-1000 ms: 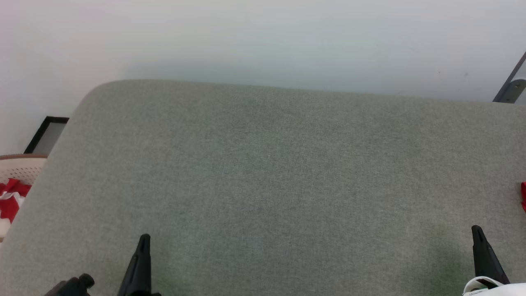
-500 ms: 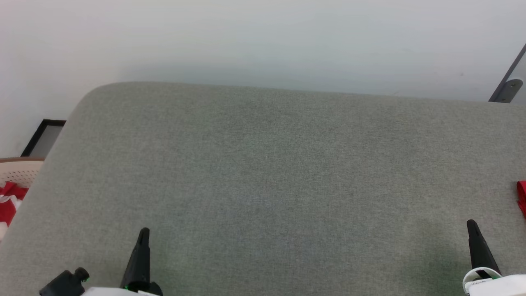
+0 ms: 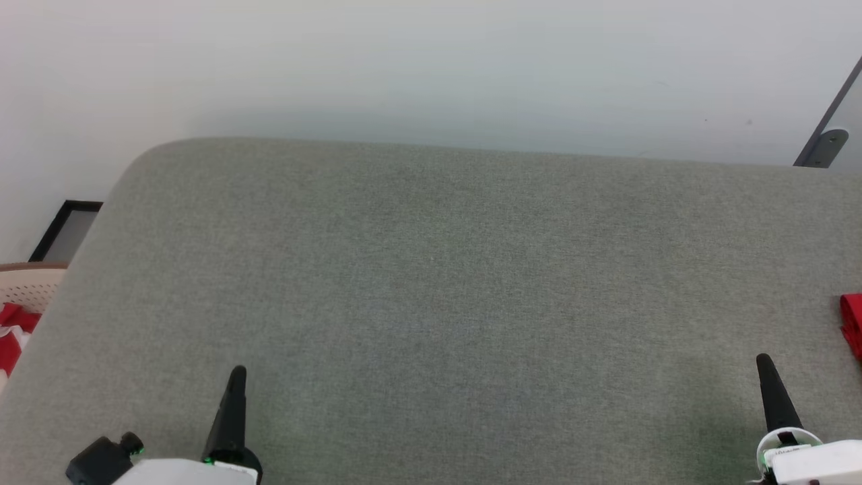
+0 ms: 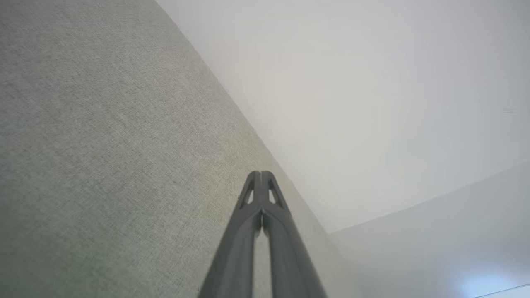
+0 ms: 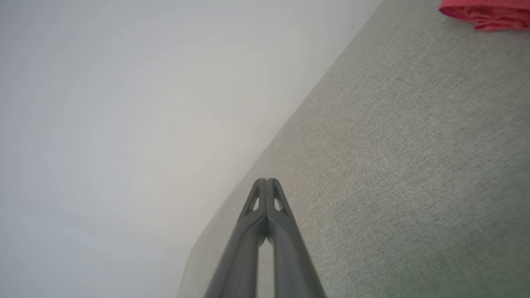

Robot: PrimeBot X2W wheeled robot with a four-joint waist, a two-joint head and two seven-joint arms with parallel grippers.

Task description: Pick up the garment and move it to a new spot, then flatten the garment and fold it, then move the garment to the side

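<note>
Grey upholstery (image 3: pixel 431 269); left gripper (image 3: pixel 237 372), right gripper (image 3: pixel 763 362) closed; right wrist label (image 3: pixel 785 453) illegible.

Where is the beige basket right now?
In the head view, the beige basket sits at the far left edge, on the robot's left, just off the grey padded surface and in front of a black-framed panel.

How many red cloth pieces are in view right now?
2. One red cloth lies at the grey padded surface's right edge; one red-and-white cloth sits in the beige basket off its left side. Both are cropped.
</note>
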